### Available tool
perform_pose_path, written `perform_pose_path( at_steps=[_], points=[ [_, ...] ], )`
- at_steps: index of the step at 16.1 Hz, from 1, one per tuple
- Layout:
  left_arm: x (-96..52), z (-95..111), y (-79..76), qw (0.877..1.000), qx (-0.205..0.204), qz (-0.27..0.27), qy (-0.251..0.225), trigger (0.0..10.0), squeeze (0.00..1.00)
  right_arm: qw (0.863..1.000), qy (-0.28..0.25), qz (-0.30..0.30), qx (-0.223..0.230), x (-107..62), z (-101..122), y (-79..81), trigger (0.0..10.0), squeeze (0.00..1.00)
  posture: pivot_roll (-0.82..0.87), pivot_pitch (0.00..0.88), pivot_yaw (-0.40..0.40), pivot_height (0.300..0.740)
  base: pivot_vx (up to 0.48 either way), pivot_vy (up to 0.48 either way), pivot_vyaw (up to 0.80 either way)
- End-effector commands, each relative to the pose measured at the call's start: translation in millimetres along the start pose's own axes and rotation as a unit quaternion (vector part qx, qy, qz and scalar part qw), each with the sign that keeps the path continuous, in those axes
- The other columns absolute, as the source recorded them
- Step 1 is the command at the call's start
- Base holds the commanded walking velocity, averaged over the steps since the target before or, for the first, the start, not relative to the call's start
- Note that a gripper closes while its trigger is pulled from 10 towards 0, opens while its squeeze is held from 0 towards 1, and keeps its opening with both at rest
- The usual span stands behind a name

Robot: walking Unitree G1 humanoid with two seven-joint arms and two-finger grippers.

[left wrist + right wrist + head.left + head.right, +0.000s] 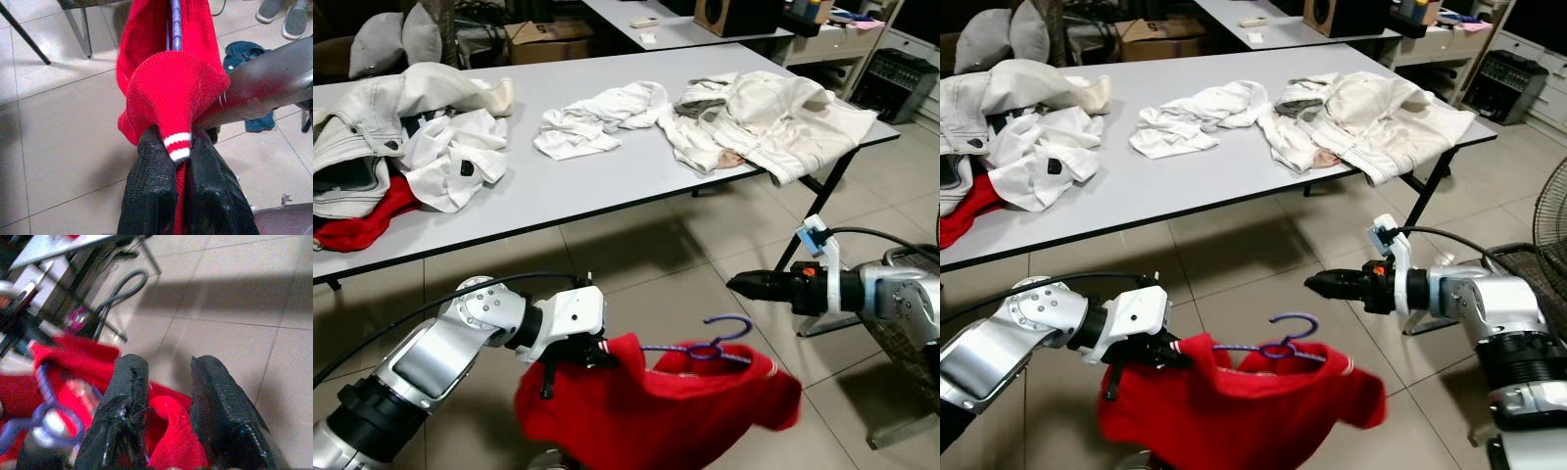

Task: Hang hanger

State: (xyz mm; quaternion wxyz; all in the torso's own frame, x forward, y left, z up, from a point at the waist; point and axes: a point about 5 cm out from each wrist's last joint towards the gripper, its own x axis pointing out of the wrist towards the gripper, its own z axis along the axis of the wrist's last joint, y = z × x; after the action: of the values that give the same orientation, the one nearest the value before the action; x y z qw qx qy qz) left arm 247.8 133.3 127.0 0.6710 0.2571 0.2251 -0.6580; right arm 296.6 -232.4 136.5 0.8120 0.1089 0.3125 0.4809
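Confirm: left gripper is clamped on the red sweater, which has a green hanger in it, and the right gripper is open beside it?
Not quite. The hanger is purple, not green; the left eye view shows its hook rising from the red sweater. The rest stands: the left gripper is clamped on the sweater and the right gripper is open beside it.

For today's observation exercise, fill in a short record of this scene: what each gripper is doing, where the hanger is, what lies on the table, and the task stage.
left gripper: left gripper shut on the red sweater, pinching a striped edge
right gripper: right gripper open, beside the sweater and above it, holding nothing
hanger: purple hanger inside the sweater's neck, hook sticking up
table: grey table with white garments and a red garment
stage: sweater on hanger, not yet hung
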Motion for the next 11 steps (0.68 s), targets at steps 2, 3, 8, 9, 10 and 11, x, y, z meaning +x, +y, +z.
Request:
perform_pose_path(
  at_steps=[2, 3, 8, 9, 10, 11],
  points=[
    [-4.7, 8, 3.6, 1.0, -0.003, 0.012, -0.025, 0.0, 0.0, 0.992, -0.051, 0.006, -0.116, -12.8, 26, 7.0, 10.0, 1.0, 0.01, 0.0, -0.046, 0.74, 0.0, 0.0, 0.0],
    [-7.8, 6, 6.9, 0.999, -0.019, 0.023, -0.031, 0.0, 0.0, 0.98, -0.038, 0.029, -0.191, -20.5, 30, 21.8, 10.0, 1.0, 0.01, 0.0, -0.047, 0.74, 0.0, 0.0, 0.0],
    [-18.9, 19, 12.2, 0.993, -0.066, 0.027, -0.095, 0.0, 0.0, 0.949, 0.035, 0.095, -0.297, -25.0, 21, 48.9, 10.0, 0.0, 0.01, 0.0, -0.039, 0.74, 0.0, 0.0, 0.0],
    [-19.9, 24, 11.6, 0.992, -0.065, 0.022, -0.103, 0.0, 0.0, 0.941, 0.029, 0.094, -0.323, -19.6, 24, 50.5, 10.0, 0.0, 0.01, 0.0, -0.039, 0.74, 0.0, 0.0, 0.0],
    [-19.9, 26, 11.2, 0.992, -0.062, 0.02, -0.104, 0.0, 0.0, 0.938, 0.027, 0.09, -0.334, -17.0, 25, 50.8, 10.0, 0.0, 0.01, 0.0, -0.039, 0.74, 0.0, 0.0, 0.0],
    [-19.7, 28, 11.1, 0.993, -0.057, 0.02, -0.104, 0.0, 0.0, 0.935, 0.025, 0.084, -0.343, -14.2, 26, 50.4, 10.0, 0.0, 0.01, 0.0, -0.039, 0.74, 0.0, 0.0, 0.0]
  ],
)
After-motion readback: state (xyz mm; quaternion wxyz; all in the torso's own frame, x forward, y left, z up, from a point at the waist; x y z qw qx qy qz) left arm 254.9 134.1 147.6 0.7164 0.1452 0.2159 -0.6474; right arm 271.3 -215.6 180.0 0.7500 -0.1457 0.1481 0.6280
